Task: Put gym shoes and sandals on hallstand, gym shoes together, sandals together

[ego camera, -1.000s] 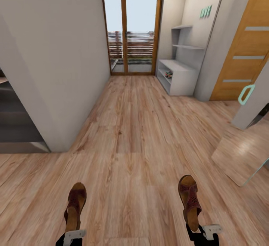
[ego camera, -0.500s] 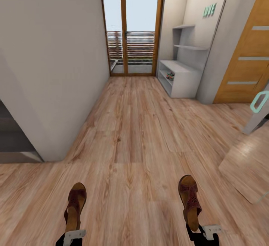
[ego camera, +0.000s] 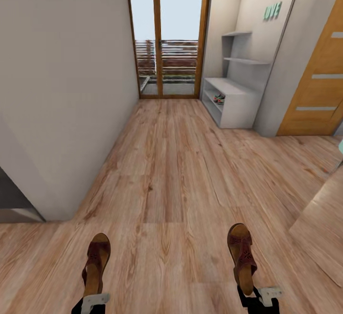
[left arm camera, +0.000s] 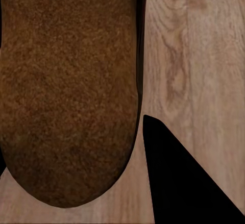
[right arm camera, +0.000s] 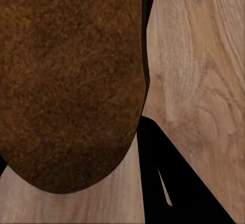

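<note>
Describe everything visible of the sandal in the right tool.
The right sandal is dark reddish-brown, leather-looking, with crossing straps over a tan footbed and a rounded toe. It is held at its heel end by the right tool, toe pointing forward down the corridor, above the wood floor and seemingly not touching it. In the right wrist view its sole looks brown, rough and rounded at the end. Nothing else touches it.

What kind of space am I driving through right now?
Most likely a home entrance corridor: wood-plank floor, a glazed door at the far end, and a pale hallstand with shoe shelves along the right wall.
</note>
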### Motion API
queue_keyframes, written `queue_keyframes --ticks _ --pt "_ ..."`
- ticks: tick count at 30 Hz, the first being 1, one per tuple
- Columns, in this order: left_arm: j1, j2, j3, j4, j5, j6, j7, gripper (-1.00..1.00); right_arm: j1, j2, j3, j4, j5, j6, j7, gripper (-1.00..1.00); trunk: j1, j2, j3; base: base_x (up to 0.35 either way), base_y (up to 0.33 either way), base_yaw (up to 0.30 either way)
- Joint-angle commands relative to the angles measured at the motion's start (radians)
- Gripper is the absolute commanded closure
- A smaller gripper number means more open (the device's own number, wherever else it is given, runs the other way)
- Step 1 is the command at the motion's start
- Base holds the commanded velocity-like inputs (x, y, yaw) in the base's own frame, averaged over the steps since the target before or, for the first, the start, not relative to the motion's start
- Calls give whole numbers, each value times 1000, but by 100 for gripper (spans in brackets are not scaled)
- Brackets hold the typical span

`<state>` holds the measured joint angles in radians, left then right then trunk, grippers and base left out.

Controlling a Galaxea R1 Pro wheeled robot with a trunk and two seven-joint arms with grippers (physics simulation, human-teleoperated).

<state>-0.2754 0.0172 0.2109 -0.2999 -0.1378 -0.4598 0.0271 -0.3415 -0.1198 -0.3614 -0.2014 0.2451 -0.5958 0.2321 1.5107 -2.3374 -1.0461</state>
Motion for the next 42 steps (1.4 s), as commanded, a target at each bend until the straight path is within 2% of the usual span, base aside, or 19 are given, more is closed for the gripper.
queue_keyframes --ticks 1,42 --pt "-1 0 5 1 -14 -3 5 100 -1 0 -8 0 5 -3 6 100 0 0 -1 338 0 0" --pt "-1 -2 5 1 -14 -3 5 100 -1 0 -8 0 5 -3 6 100 0 0 -1 338 0 0"
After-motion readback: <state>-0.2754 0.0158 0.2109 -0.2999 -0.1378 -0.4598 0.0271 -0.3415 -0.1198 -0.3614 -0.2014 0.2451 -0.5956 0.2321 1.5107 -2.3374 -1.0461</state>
